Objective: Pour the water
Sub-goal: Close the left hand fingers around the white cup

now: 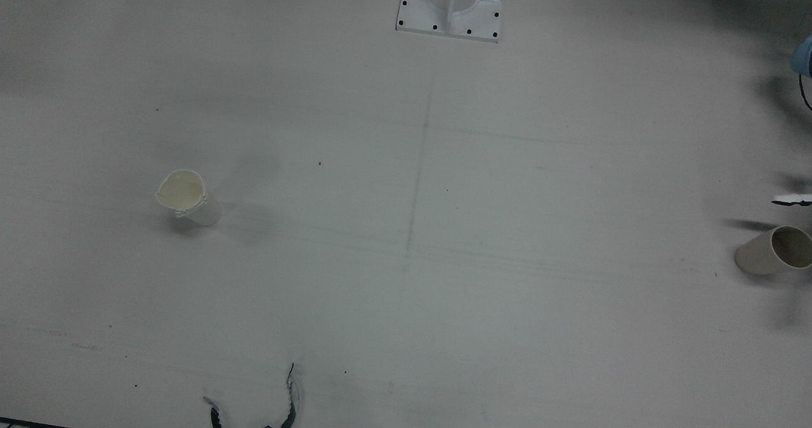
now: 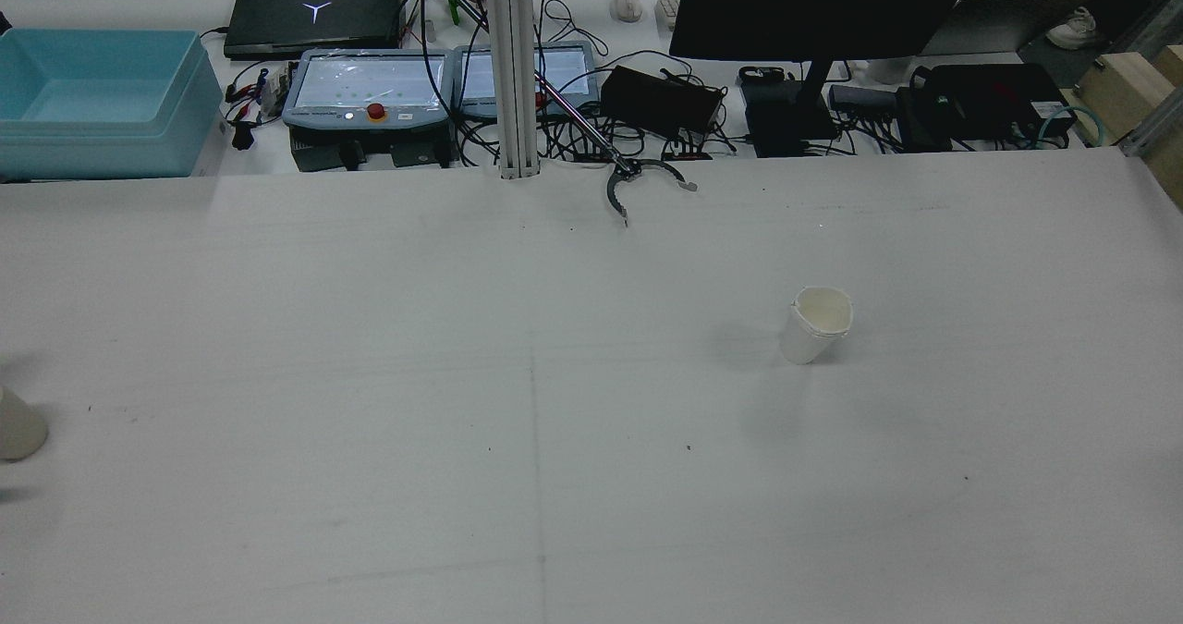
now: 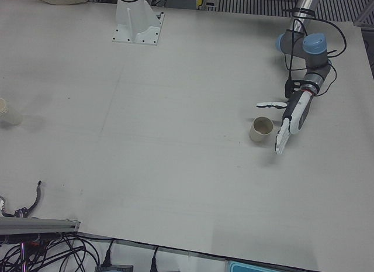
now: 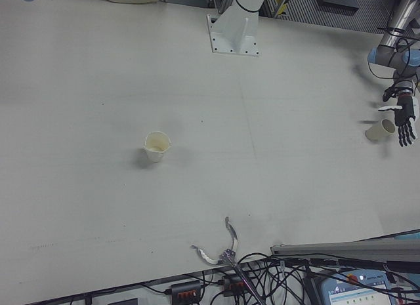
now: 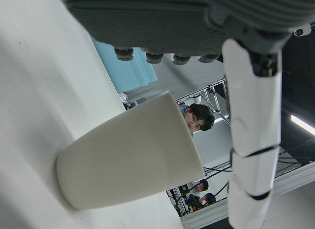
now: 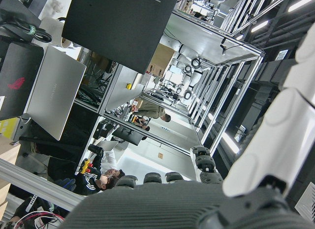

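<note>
Two paper cups standing well apart on pale grey table (image 1: pixel 406 225).

Crumpled white paper cup (image 1: pixel 185 196) at centre left of front view; smooth beige paper cup (image 3: pixel 261 129) at right edge, just beside left hand (image 3: pixel 290 117), fingers spread, gripping nothing. Right hand (image 6: pixel 206 199) only in own camera; fingers extended, empty.

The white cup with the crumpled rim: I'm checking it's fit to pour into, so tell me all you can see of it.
The white cup looks like thin paper, upright on the table in front of the robot's right arm. Its rim is dented and creased on one side, with a fold down the wall. The inside looks cream; whether it holds liquid can't be told. Nothing touches it and no hand is near.
</note>
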Tool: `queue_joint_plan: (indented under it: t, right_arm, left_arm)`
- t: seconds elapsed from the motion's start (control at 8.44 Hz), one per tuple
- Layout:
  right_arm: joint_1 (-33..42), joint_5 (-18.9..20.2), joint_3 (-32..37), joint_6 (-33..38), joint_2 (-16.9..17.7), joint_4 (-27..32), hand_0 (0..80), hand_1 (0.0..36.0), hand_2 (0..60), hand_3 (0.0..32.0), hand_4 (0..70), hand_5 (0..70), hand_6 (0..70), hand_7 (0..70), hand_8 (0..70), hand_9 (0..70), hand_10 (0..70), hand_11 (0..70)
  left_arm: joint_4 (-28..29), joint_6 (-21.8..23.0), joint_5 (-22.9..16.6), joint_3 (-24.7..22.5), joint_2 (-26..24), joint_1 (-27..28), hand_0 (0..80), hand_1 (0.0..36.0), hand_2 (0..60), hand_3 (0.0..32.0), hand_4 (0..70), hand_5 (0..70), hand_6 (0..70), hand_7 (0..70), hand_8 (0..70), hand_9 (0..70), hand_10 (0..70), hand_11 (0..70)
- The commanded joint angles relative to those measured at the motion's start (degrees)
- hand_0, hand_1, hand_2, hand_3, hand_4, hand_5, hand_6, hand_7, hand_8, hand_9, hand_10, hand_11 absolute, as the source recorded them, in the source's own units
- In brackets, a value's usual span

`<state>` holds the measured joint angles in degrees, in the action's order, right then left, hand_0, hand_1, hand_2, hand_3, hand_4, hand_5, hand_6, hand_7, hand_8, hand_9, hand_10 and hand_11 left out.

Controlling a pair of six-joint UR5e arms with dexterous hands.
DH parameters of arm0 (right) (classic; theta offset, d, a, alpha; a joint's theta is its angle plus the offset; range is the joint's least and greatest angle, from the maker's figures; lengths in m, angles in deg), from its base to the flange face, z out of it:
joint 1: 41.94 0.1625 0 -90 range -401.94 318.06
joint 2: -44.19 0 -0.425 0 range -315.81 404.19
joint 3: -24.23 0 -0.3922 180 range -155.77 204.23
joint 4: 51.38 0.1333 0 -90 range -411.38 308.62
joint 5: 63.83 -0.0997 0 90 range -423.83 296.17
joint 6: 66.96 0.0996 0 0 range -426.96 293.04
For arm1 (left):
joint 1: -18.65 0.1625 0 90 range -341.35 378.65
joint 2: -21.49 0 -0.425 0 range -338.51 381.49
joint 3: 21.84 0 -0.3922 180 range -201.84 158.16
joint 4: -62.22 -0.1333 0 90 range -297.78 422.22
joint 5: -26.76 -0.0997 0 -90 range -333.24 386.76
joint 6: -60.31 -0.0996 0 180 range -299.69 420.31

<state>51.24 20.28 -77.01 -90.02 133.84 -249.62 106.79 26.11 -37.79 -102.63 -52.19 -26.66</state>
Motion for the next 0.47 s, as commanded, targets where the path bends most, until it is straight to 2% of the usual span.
queue_joint_plan:
  t: [0.0,0.12,0.36]
  right_arm:
    - [-0.10,0.00,0.08,0.04,0.00,-0.04,46.0,8.7,2.6,0.2,6.7,2.8,0.2,1.5,0.0,0.0,0.0,0.2]
    - [0.08,0.00,0.08,0.13,0.00,0.04,45.8,8.6,2.6,0.0,6.5,2.7,0.1,1.3,0.0,0.0,0.0,0.2]
    - [0.08,0.00,0.08,0.04,0.00,-0.04,46.0,8.7,2.8,0.4,6.6,3.2,0.3,1.7,0.0,0.0,0.0,0.1]
  left_arm:
    - [1.36,-0.75,2.83,5.44,-5.57,-0.04,54.1,22.4,7.9,8.6,0.0,0.0,0.0,0.0,1.2,1.6,0.0,1.6]
    - [5.40,-4.34,3.45,5.47,-5.59,0.49,55.4,23.2,7.3,8.6,0.0,0.0,0.0,0.0,1.1,1.4,0.0,1.1]
    - [6.75,-3.86,3.55,5.47,-5.24,0.49,57.2,24.8,8.8,8.2,0.0,0.0,0.0,0.3,1.5,1.9,0.0,1.9]
